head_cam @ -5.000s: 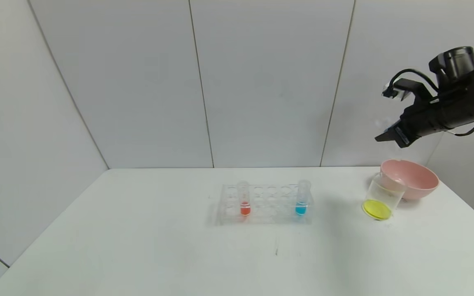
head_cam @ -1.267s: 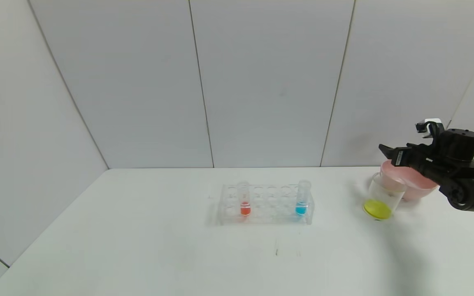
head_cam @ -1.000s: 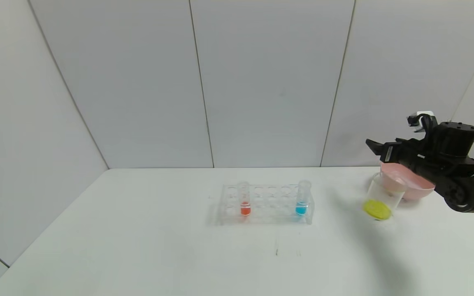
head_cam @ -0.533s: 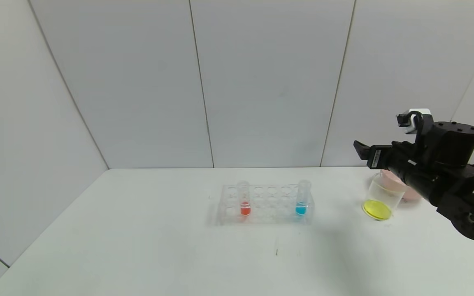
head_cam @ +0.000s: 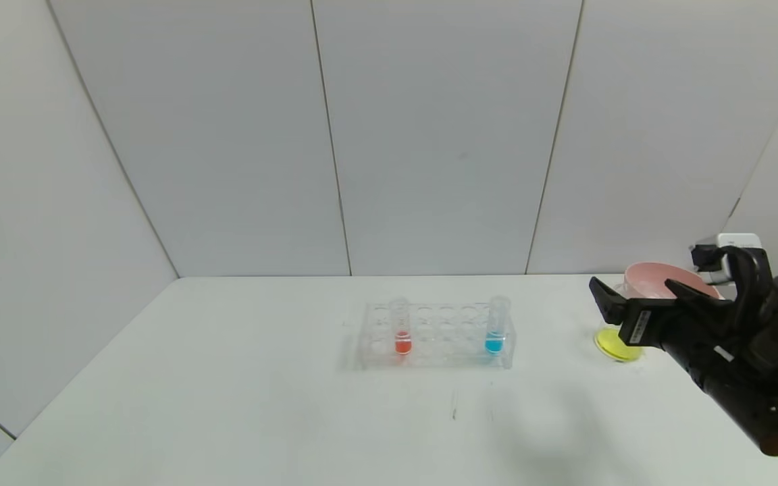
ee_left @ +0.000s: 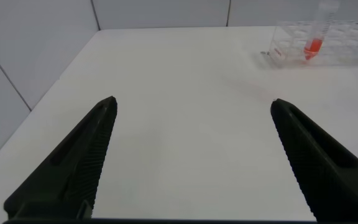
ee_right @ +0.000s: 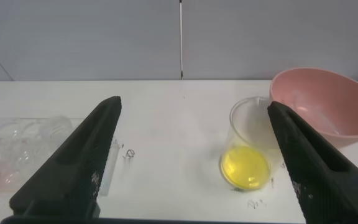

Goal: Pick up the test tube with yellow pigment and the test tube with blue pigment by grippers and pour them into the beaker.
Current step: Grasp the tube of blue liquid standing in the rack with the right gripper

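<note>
The test tube with blue pigment (head_cam: 495, 329) stands upright at the right end of the clear rack (head_cam: 437, 335). No tube with yellow pigment is in view. The beaker (head_cam: 607, 345) holds yellow liquid and stands right of the rack; my right gripper (head_cam: 645, 298) partly hides it in the head view. That gripper is open and empty, over the table just in front of the beaker. In the right wrist view the beaker (ee_right: 250, 152) sits by one finger of the gripper (ee_right: 194, 106). My left gripper (ee_left: 192, 104) is open and empty over the table's left part.
A tube with red-orange liquid (head_cam: 401, 332) stands in the rack's left part and also shows in the left wrist view (ee_left: 316, 36). A pink bowl (head_cam: 654, 278) stands right behind the beaker, near the table's right back corner; it also shows in the right wrist view (ee_right: 328, 106).
My right arm moved from near the bowl to just in front of the beaker, staying at about the same height. The gripper opened wider. The rack and tubes have not moved.
</note>
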Available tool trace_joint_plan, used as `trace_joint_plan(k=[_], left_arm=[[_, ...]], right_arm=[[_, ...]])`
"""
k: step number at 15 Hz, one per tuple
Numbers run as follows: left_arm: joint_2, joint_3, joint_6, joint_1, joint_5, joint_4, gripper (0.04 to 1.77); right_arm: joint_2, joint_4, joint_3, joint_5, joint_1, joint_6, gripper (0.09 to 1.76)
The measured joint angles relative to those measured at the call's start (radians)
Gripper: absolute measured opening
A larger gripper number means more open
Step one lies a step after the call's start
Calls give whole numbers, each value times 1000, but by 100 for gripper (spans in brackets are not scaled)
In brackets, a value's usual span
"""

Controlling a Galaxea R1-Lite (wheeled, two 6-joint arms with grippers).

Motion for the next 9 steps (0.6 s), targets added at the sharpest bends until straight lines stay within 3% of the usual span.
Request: trace_joint_plan(k=[4, 9], left_arm=[[0, 0, 0, 0, 0, 0, 176], [0, 0, 0, 0, 0, 0, 176]], right_arm=[[-34, -62, 126, -138, 112, 23, 170], [27, -87, 131, -279, 306, 60, 170]])
